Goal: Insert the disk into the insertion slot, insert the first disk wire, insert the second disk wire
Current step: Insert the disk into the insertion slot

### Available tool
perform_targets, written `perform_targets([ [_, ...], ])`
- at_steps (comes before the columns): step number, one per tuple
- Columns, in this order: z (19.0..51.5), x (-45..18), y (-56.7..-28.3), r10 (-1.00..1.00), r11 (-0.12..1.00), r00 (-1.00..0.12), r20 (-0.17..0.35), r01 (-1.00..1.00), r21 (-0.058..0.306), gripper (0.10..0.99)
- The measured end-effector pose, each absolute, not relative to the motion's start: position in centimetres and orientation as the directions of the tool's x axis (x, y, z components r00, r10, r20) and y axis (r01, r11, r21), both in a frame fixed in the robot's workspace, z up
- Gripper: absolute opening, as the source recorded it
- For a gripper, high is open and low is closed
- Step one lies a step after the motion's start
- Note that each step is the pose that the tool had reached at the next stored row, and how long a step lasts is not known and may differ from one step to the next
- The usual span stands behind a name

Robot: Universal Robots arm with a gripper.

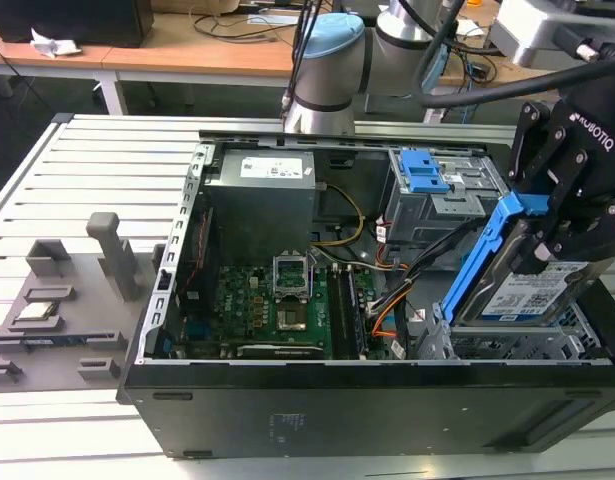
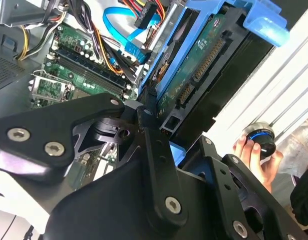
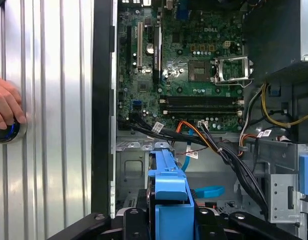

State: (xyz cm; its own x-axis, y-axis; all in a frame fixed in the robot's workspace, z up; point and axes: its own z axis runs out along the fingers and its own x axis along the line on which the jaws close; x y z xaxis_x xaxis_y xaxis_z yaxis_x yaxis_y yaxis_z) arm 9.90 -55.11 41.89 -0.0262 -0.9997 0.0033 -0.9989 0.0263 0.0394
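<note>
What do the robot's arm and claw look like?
The arm is silvery grey tubing with light blue joint caps and thick black cables alongside. The claw is matte black, built of angular linked fingers with silver screw heads, and carries white lettering.

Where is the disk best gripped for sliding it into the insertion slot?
Probably across the broad flat faces near the upper end, from above, as the gripper does: the disk stands tilted on edge over the insertion slot, leaving its lower end free to enter.
</note>
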Motion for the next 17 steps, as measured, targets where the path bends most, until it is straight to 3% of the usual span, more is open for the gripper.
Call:
perform_targets([
  [17,38.7,9.9,-55.1,-1.0,0.026,-0.026,0.006,-0.999,0.039,0.365],
])
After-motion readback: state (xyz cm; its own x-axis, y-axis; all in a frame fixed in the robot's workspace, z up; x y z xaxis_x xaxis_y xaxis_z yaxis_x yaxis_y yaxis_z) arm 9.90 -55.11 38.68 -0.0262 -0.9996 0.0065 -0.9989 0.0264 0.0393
